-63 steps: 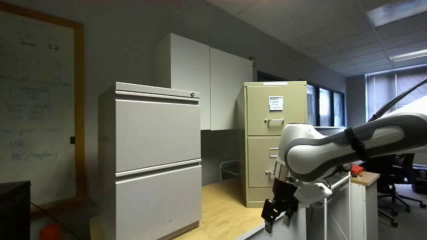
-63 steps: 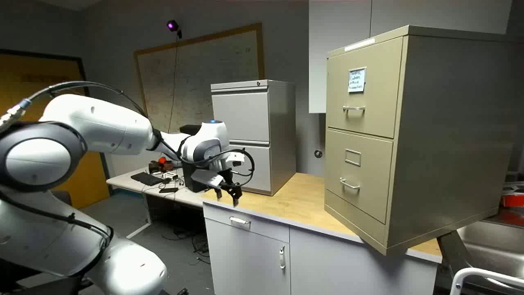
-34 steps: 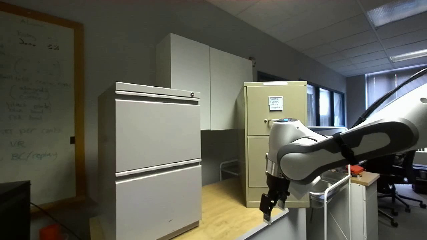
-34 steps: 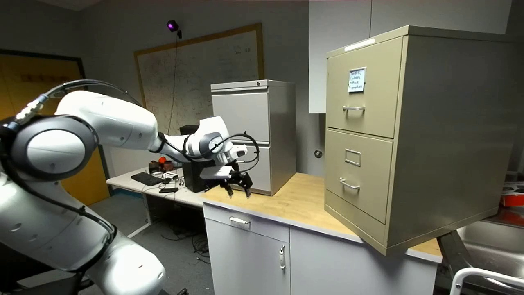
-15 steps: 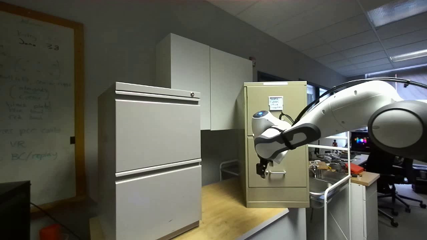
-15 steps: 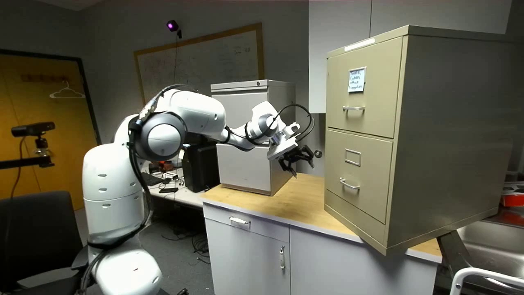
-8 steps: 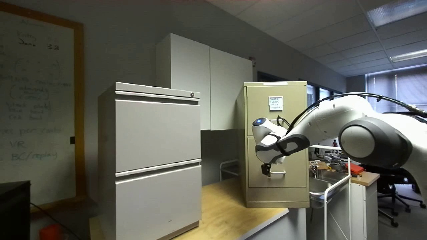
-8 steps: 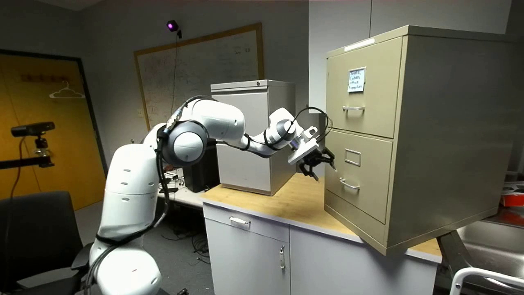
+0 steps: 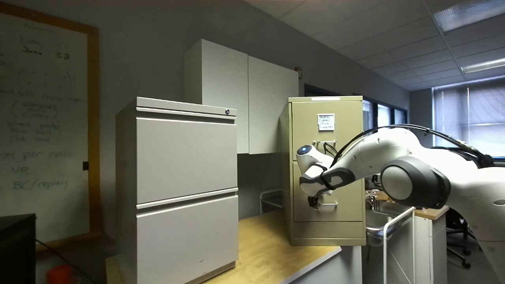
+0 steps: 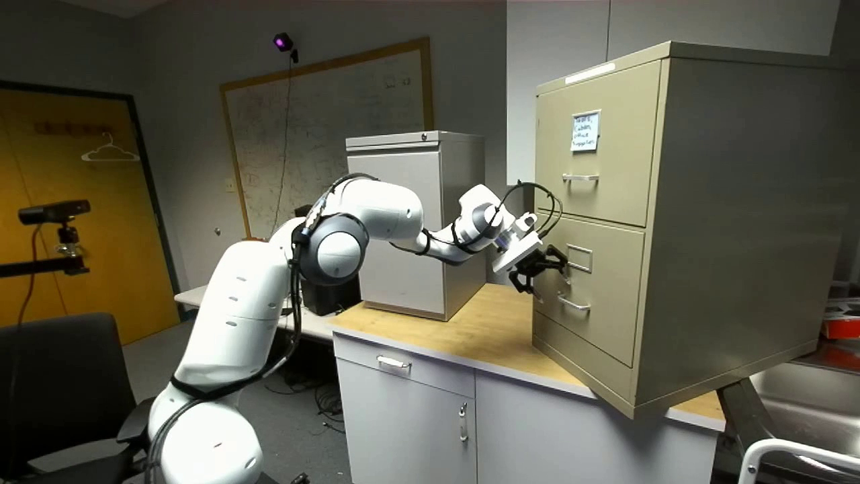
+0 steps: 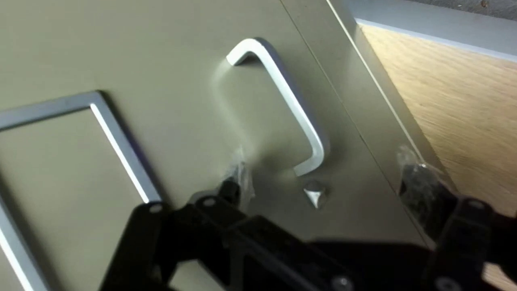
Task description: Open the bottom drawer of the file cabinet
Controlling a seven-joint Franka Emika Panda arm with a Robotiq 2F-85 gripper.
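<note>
The gripper (image 11: 325,171) has its jaws apart; ahead stand a knob (image 11: 315,193) and handle (image 11: 290,96), frame (image 11: 126,149) and counter (image 11: 464,93) off either side.

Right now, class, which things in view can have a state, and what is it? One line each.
Gripper: open, holding nothing
Tan bottom drawer: shut
Lower handle: ungripped
Lower label holder: without a card
Tan top drawer: shut
Card: mounted on that drawer
Grey upper drawer: shut
Grey lower drawer: shut
Wall cupboard doors: shut
Counter drawer: shut
Counter door: shut
Yellow door: appears shut
</note>
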